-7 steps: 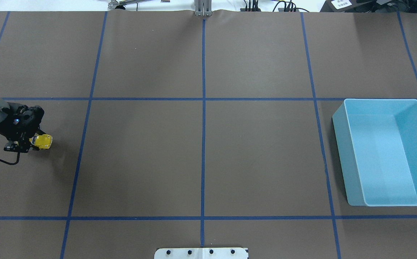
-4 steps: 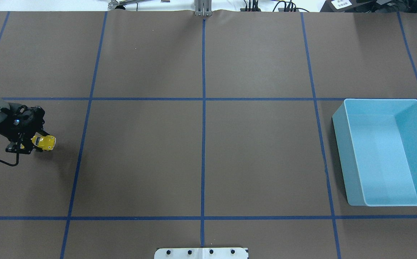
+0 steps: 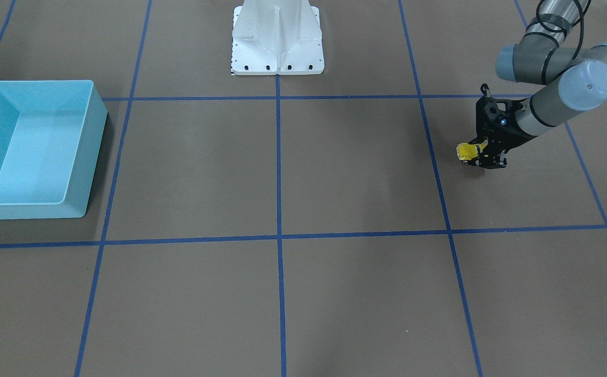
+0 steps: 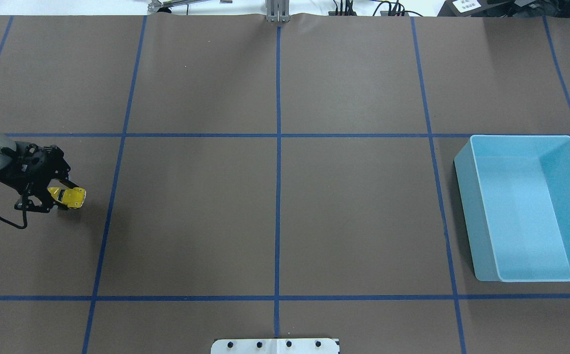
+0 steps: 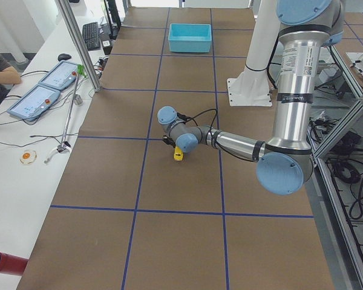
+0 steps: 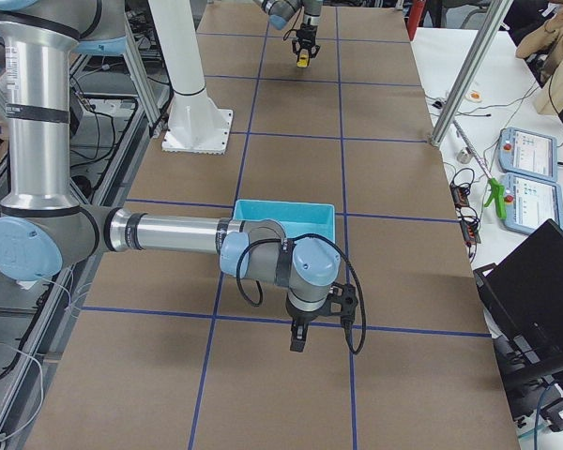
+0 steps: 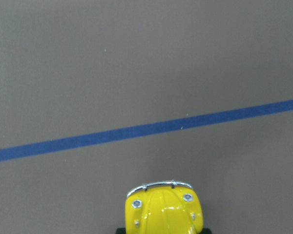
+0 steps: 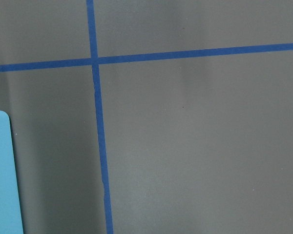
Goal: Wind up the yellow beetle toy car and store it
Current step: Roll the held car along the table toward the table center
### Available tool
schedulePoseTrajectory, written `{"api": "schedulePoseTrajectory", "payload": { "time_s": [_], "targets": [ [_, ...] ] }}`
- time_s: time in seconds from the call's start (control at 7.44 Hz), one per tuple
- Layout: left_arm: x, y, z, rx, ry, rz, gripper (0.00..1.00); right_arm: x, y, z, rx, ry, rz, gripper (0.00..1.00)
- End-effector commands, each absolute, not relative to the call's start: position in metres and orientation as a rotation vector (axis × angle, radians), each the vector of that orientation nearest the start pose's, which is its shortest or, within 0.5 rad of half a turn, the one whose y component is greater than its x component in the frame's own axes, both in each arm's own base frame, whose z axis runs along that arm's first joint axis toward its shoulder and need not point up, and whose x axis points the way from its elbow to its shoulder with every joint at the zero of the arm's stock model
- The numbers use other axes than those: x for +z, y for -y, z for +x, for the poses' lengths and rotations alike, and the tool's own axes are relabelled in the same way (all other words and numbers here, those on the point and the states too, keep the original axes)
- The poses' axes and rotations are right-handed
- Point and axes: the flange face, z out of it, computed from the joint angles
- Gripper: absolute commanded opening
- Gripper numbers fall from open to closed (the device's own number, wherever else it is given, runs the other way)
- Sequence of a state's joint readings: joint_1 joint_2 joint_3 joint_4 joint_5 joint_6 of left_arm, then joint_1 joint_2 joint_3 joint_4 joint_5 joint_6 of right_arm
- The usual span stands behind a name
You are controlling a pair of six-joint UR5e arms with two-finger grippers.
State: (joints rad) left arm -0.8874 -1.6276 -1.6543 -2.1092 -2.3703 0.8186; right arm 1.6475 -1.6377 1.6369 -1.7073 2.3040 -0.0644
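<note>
Yellow beetle toy car (image 4: 72, 197) and left tool (image 4: 56, 196) shifted slightly right in overhead view. Left tool clamped on car's rear, mid-left of frame. Car's nose points right across table (image 4: 191, 221) toward blue bin (image 4: 481, 216), far right. Right tool (image 6: 298, 339) nearer bin; wide open.
</note>
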Motion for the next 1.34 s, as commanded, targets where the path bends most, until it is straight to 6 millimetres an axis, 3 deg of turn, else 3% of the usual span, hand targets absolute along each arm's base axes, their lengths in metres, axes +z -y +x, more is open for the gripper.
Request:
{"api": "schedulePoseTrajectory", "payload": {
  "time_s": [0.0,0.27,0.67,1.21],
  "targets": [
    [0.521,0.466,0.302,1.6,-0.832,0.811,0.0,0.673,0.446,0.101,0.062,0.739,-0.078,1.0],
    [0.512,0.475,0.31,1.558,-0.846,0.804,0.0,0.673,0.446,0.101,0.062,0.739,-0.078,1.0],
    [0.515,0.479,0.313,1.562,-0.845,0.819,0.0,0.673,0.446,0.1,0.06,0.739,-0.079,1.0],
    [0.529,0.48,0.315,1.563,-0.846,0.813,0.0,0.673,0.446,0.101,0.062,0.739,-0.078,1.0]
  ]
}}
